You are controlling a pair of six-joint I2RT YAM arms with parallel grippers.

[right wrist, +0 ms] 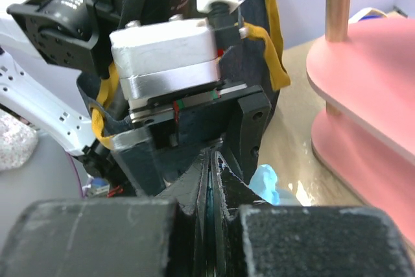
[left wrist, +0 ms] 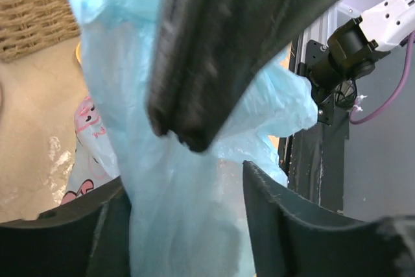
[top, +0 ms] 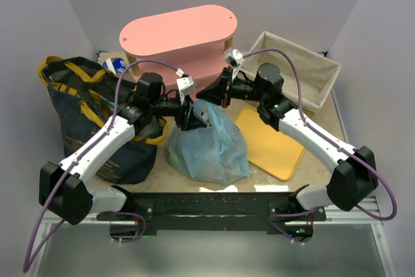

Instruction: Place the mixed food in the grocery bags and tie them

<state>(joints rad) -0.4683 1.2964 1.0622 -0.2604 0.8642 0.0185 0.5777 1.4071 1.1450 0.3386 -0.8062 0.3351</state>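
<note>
The light-blue plastic carrier bag [top: 211,147] stands full at the table's middle, with food showing dimly through its film. Its gathered top [left wrist: 130,95] rises between the spread fingers of my left gripper [left wrist: 185,189], which is open around the plastic without pinching it. Just above, my right gripper [top: 206,94] is shut on a strip of the same blue plastic; a thin blue sliver shows between its jaws [right wrist: 211,167], and a blue tuft [right wrist: 266,183] pokes out beside them. The navy denim tote [top: 84,121] with yellow handles lies at the left under my left arm.
A pink two-tier shelf [top: 178,37] stands at the back centre. A cloth-lined wicker basket [top: 305,69] sits at the back right. A yellow tray [top: 269,141] lies right of the blue bag. A round white-and-blue object [top: 117,65] sits behind the tote.
</note>
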